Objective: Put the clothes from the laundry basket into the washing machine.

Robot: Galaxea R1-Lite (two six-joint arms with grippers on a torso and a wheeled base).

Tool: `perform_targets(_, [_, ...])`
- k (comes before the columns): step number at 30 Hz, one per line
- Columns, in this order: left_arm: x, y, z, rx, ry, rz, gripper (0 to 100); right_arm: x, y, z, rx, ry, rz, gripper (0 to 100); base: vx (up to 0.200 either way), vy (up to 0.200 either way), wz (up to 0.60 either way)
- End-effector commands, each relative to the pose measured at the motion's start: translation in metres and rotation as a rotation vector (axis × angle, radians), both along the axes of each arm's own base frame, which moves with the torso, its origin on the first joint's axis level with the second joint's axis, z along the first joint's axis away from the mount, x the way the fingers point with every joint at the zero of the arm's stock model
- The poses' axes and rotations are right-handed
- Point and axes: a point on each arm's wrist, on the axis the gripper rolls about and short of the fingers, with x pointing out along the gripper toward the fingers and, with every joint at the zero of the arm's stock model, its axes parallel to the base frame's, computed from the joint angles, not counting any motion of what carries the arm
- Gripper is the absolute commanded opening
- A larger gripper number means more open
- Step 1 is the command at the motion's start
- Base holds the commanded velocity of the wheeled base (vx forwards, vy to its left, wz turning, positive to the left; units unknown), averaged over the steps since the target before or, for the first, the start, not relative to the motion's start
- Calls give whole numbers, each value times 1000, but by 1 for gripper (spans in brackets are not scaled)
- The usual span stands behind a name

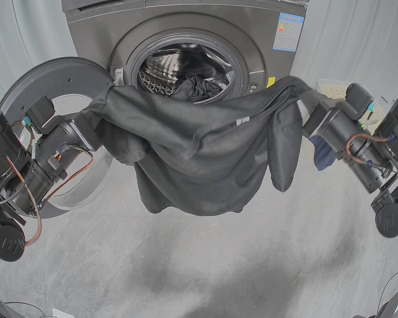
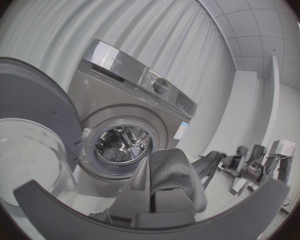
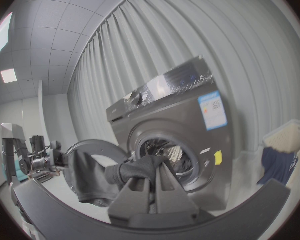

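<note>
A large black garment [image 1: 199, 151] hangs stretched between my two grippers, just in front of the washing machine [image 1: 185, 32] opening. My left gripper [image 1: 95, 115] is shut on its left end, seen up close as black cloth [image 2: 171, 170] pinched between the fingers. My right gripper [image 1: 307, 107] is shut on the other end, with bunched cloth [image 3: 140, 169] in its jaws. The drum [image 1: 185, 73] is open and holds a dark piece of clothing [image 1: 194, 88]. The white laundry basket [image 1: 334, 89] stands at the right of the machine, with a blue garment [image 3: 278, 165] draped over its rim.
The round machine door [image 1: 53, 93] is swung open to the left, behind my left arm. Grey curtains hang behind the machine. Bare grey floor [image 1: 199, 261] lies below the hanging garment.
</note>
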Motion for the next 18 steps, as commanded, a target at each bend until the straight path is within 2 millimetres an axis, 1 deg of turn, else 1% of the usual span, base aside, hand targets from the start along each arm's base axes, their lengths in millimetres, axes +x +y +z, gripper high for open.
perform_targets(1, [4, -35, 6, -3, 3, -113, 0, -3, 48, -61, -93, 190, 122, 100, 0, 0, 0])
perform_targets(3, [7, -44, 11, -9, -9, -133, 0, -5, 57, -78, -130, 242, 149, 100, 0, 0, 0])
perform_targets(4, [7, -44, 11, -9, -9, -133, 0, -5, 58, -80, -133, 247, 151, 100, 0, 0, 0])
perform_targets(5, [9, -50, 13, -15, -17, -146, 0, -7, 62, -98, -173, 302, 171, 100, 0, 0, 0])
perform_targets(8, [10, -55, 19, -23, -33, -161, 0, -9, 65, -127, -241, 380, 181, 100, 0, 0, 0])
perform_targets(9, [9, -56, 19, -23, -31, -162, 0, -9, 65, -128, -244, 384, 183, 100, 0, 0, 0])
perform_targets(10, [8, -58, 20, -25, -35, -175, 0, -7, 67, -136, -261, 399, 189, 100, 0, 0, 0])
perform_targets(11, [7, -59, 21, -25, -37, -181, 0, -6, 69, -140, -272, 403, 197, 100, 0, 0, 0])
perform_targets(14, [6, -61, 21, -22, -39, -191, 0, 0, 75, -146, -292, 401, 216, 100, 0, 0, 0])
perform_targets(18, [2, -64, 21, -23, -42, -210, 0, 18, 92, -158, -283, 371, 227, 100, 0, 0, 0])
